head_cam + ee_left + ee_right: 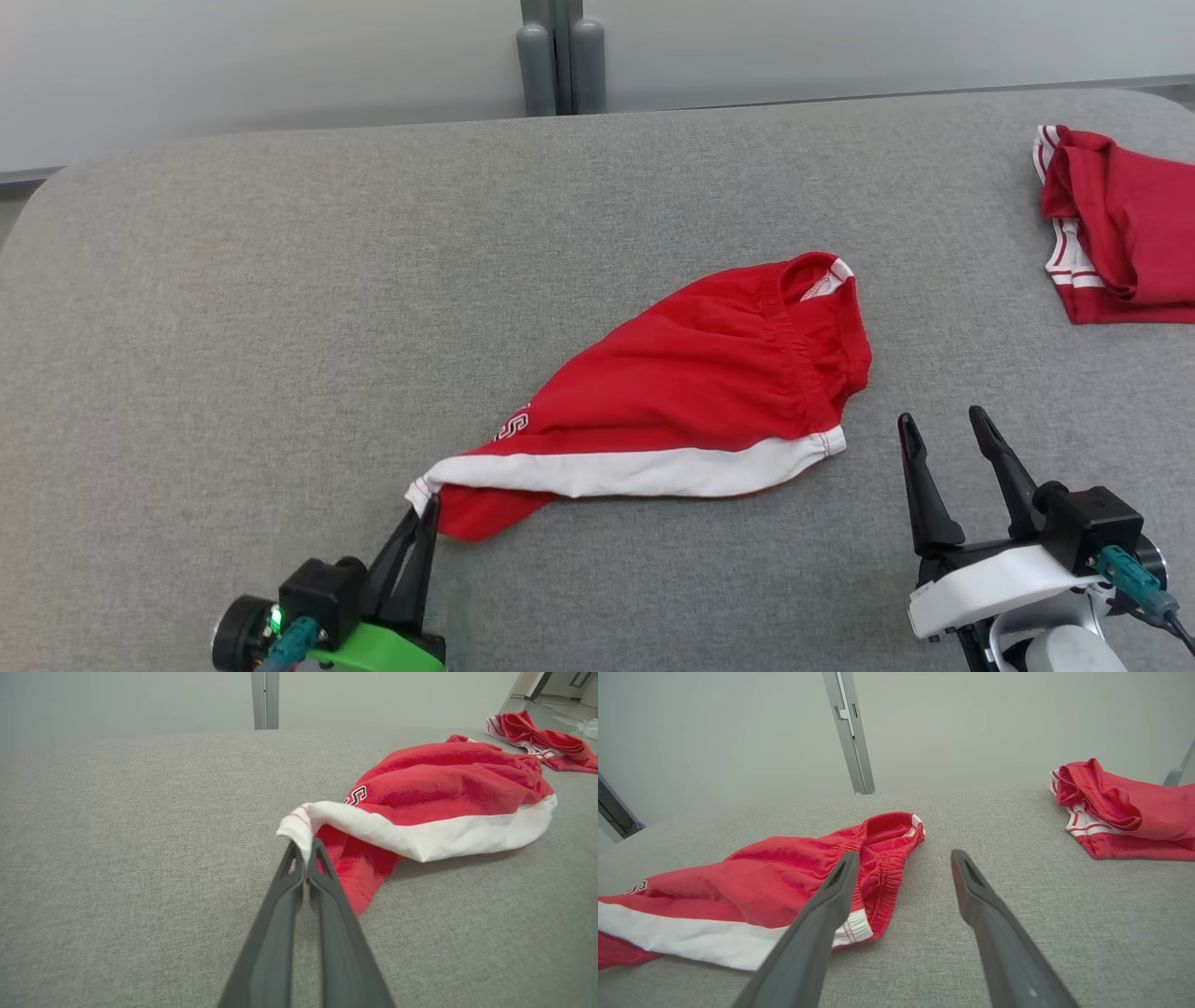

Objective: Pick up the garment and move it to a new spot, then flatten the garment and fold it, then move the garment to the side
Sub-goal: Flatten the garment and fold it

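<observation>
Garment [691, 383] hem pinched by left end effector [428, 510], right end effector [940, 417] spread, empty

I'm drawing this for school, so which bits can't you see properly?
- Lettering on the red shorts, head view: a fold hides all but one or two letters.
- Other red garment, head view: cut off by the right edge.
- Shorts corner in the shut left gripper, left wrist view: the closed jaws hide how much cloth is pinched.

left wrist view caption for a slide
jaws of the left gripper pinch the white-trimmed corner of red shorts on grey fabric
</observation>
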Controlling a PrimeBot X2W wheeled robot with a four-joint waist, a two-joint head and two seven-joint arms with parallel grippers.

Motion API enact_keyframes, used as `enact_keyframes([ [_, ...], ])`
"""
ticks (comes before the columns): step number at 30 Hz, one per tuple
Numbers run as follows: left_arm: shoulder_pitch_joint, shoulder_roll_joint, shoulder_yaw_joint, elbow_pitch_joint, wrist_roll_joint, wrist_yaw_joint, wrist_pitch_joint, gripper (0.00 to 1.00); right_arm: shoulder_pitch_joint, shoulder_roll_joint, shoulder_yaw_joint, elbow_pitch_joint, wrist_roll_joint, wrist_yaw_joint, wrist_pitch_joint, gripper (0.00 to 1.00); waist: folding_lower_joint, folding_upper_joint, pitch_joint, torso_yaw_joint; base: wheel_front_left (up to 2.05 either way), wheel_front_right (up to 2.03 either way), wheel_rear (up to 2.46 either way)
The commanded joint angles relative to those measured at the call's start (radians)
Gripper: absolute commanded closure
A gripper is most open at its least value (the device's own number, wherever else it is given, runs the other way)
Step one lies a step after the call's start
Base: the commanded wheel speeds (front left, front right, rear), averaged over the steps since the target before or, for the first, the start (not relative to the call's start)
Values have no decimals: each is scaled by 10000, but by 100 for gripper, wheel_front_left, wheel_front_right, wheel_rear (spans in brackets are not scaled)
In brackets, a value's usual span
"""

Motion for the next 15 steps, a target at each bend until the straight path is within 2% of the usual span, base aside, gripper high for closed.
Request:
enact_keyframes([
  [1, 195, -102, 13, 101, -65, -29, 2, 22, 123, -26, -15, 25, 0, -18, -23, 0, 0, 0, -15, 65, 0, 0, 0],
  [2, 273, -153, 59, 106, 3, -35, 2, 0, 121, -46, -19, 37, 13, -18, -23, 0, 0, 0, -29, 92, 0, 0, 0],
  [9, 514, -481, 909, -593, 168, -53, 2, 0, 199, -177, -46, 40, 42, -18, -23, 0, 0, 0, -327, 281, 0, 0, 0],
  [15, 533, -669, 2117, -1376, 280, -7, 2, 0, 296, -227, -38, -45, 38, -18, -23, 0, 0, 0, -713, 266, 0, 0, 0],
])
